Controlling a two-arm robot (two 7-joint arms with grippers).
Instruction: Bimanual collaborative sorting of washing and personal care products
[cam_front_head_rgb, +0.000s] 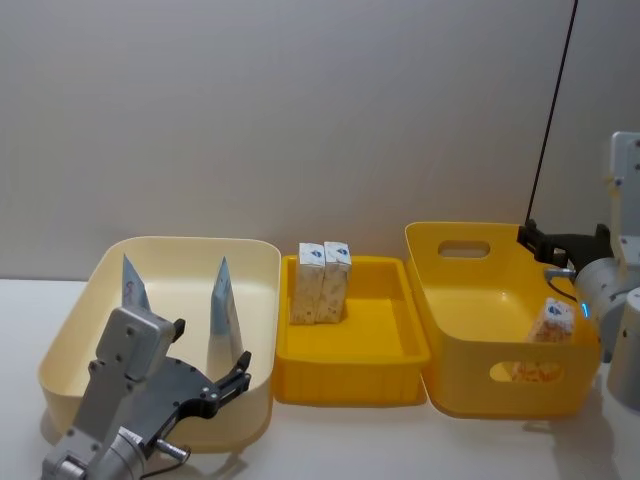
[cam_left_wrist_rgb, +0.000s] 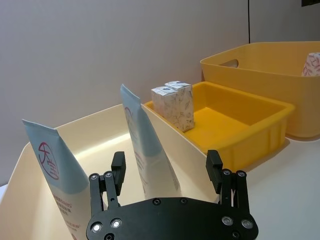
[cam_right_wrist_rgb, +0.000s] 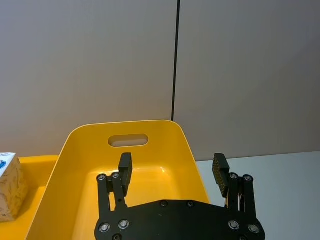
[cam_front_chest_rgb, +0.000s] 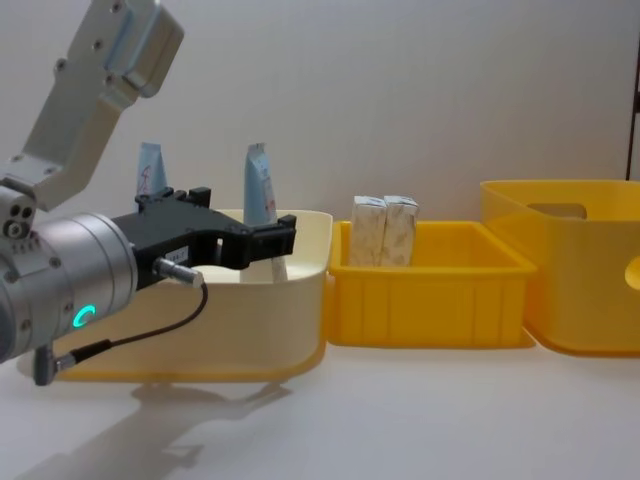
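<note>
Cream bin (cam_front_head_rgb: 190, 243) at nine o'clock on the bench, and two pale-blue tubes stand in it, crimped ends up, long axes vertical. The left gripper (cam_left_wrist_rgb: 166, 165) hovers over the bin's six o'clock rim, jaws spread wide and holding nothing. The farther tube sits at the gripper's twelve, close ahead and roughly in line with the gap; the other tube (cam_front_head_rgb: 133, 285) is off at about ten. Jaws open sideways, tube upright: by my reading a short push forward would put a finger on each side of it.

Centre of the bench, the yellow tray (cam_front_head_rgb: 385, 350) has two white packs (cam_front_head_rgb: 322, 283) upright, side by side and touching, in its eleven o'clock corner.

At three o'clock, the right gripper (cam_right_wrist_rgb: 172, 165) hangs over the big yellow bin (cam_front_head_rgb: 470, 290), jaws wide too, empty. One white pack (cam_front_head_rgb: 550, 322) leans inside at that bin's four o'clock wall; what shows through the front handle hole may be another, hard to say.

Left arm is clearly nearer the tubes, right arm nearer that pack.
</note>
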